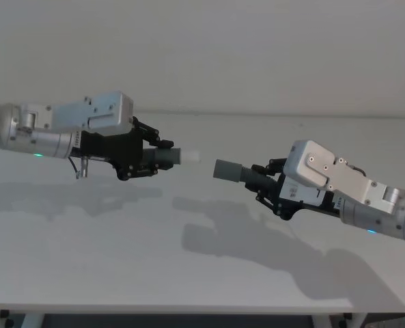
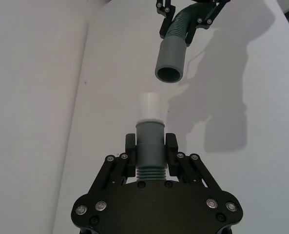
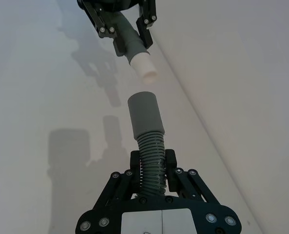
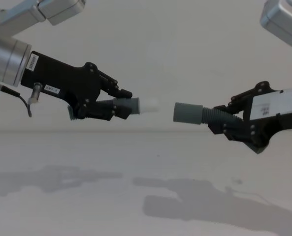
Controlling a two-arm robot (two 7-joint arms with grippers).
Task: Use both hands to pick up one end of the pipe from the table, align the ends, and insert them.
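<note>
- Left gripper [image 1: 162, 154]: black linkage fingers, silver screws, white label, thin black cable.
- Right gripper [image 1: 262, 183]: black, white label marked "9".
- Wrists: silver cylinders, green light on the left, blue on the right.

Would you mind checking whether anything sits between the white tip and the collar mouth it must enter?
Nothing visible does. The white tip, held by the left gripper, faces the collar mouth, held by the right gripper, across open air above the table.

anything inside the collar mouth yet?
No. The collar mouth looks hollow and dark; deeper inside is hidden. The white tip, held by the left gripper, is apart from it. The right gripper holds the collar piece.
</note>
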